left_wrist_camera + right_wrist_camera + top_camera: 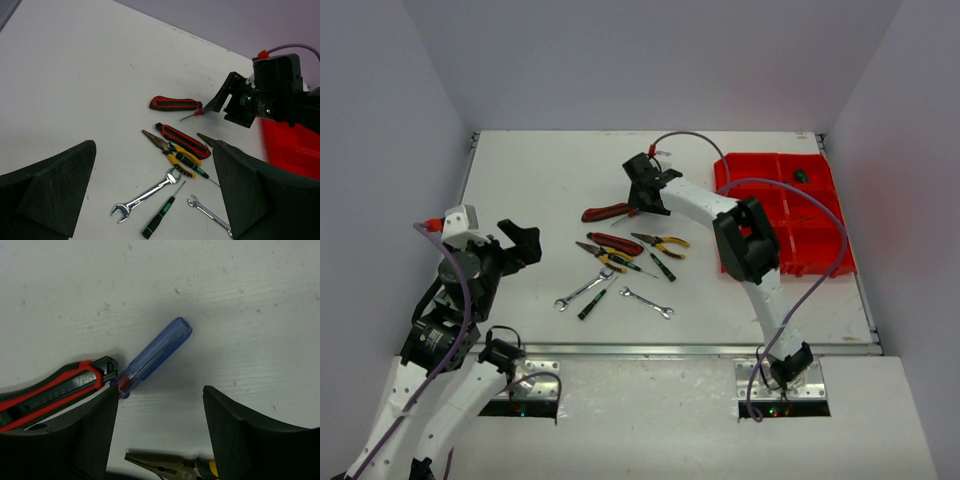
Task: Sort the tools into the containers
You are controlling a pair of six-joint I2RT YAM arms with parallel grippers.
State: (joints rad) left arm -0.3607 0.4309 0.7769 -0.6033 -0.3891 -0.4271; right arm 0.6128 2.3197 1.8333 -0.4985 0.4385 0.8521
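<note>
The right gripper (160, 396) hangs with jaws open over the blue-handled screwdriver (155, 356) (a red-black handle (50, 392) lies just beside it). The left gripper (523, 243), jaws also open, hovers at frame left. Other tools (620, 268) lie at the centre of the surface (540, 180); the red tray (815, 245) sits upper right.

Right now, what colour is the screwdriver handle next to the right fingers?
Translucent blue handle, red at the shaft end. Clearest in the right wrist view.

Two wrenches (585, 290), two yellow pliers (660, 241), one red tray (810, 240).
</note>
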